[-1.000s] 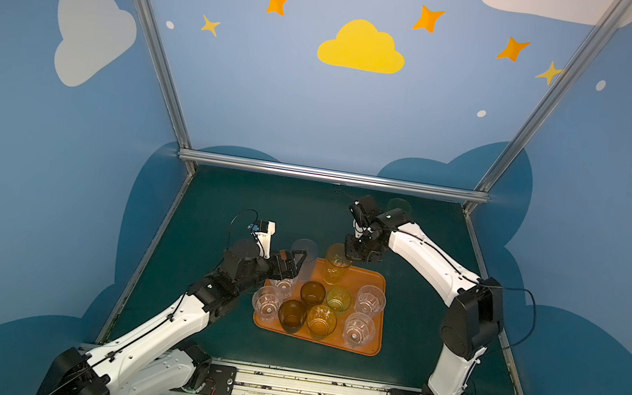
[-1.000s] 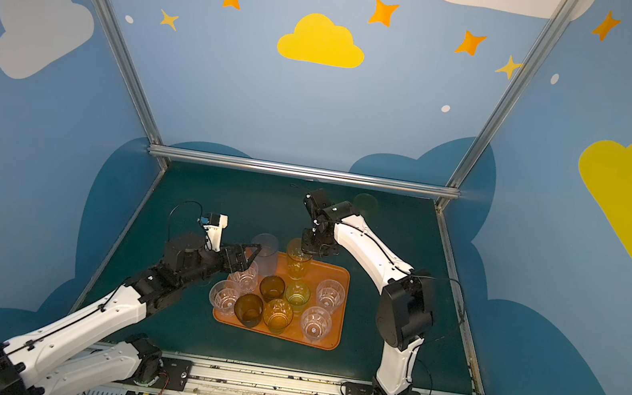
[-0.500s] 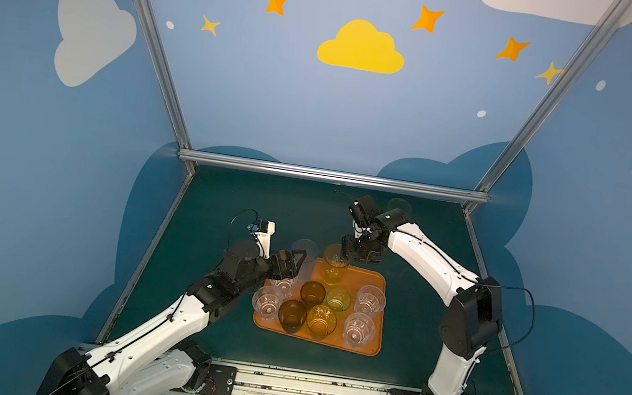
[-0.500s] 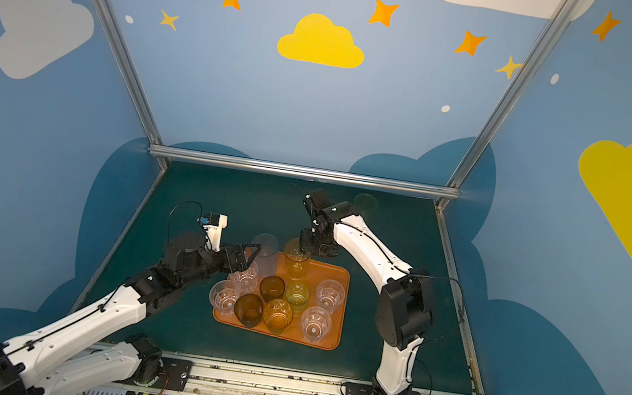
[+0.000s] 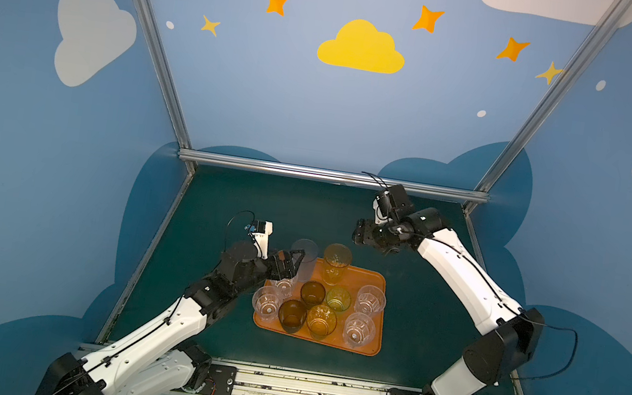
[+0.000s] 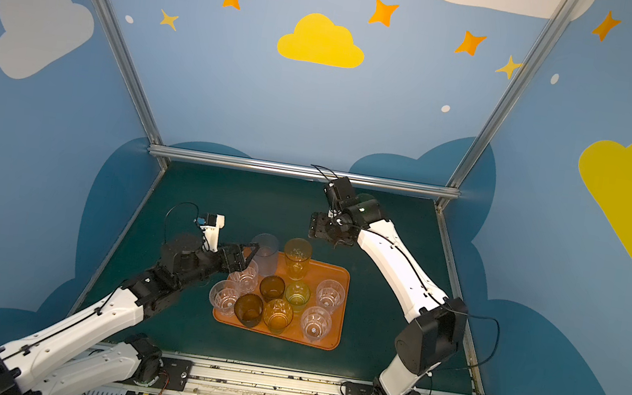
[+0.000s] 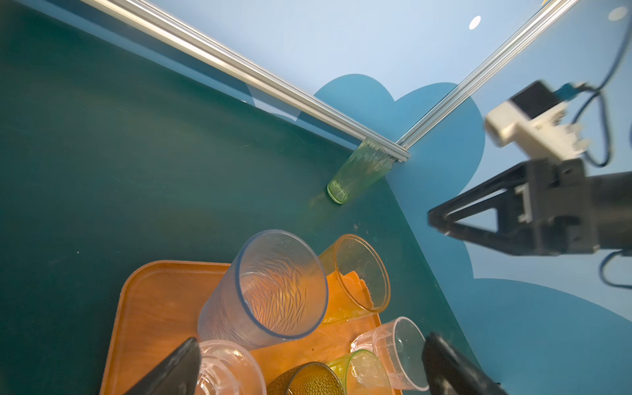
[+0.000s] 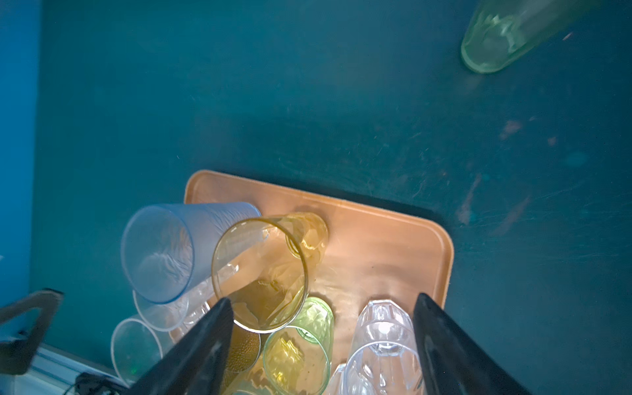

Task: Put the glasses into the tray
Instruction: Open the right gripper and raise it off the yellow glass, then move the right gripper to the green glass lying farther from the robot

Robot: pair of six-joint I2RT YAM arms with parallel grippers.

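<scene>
Ten transparent tumblers (image 5: 312,292) stand in the flat orange-brown plastic tray (image 5: 369,342). One tall greenish-yellow tumbler (image 7: 359,171) is outside it, on the dark green mat (image 5: 262,208) near the far corner. The left gripper (image 5: 293,264) is spread wide beside the tall frosted bluish tumbler (image 5: 303,260) and holds nothing. The right gripper (image 5: 359,234), also wide and empty, hangs behind the tray.

My left arm (image 5: 162,324) lies low, stretched forward, elbow bent. Left gripper (image 5: 291,265) roughly level, jaws spread wide. My right arm (image 5: 462,278) arches up and inward, wrist folded toward centre. Right gripper (image 5: 359,235) hangs higher, angled downward, jaws wide apart too.
</scene>
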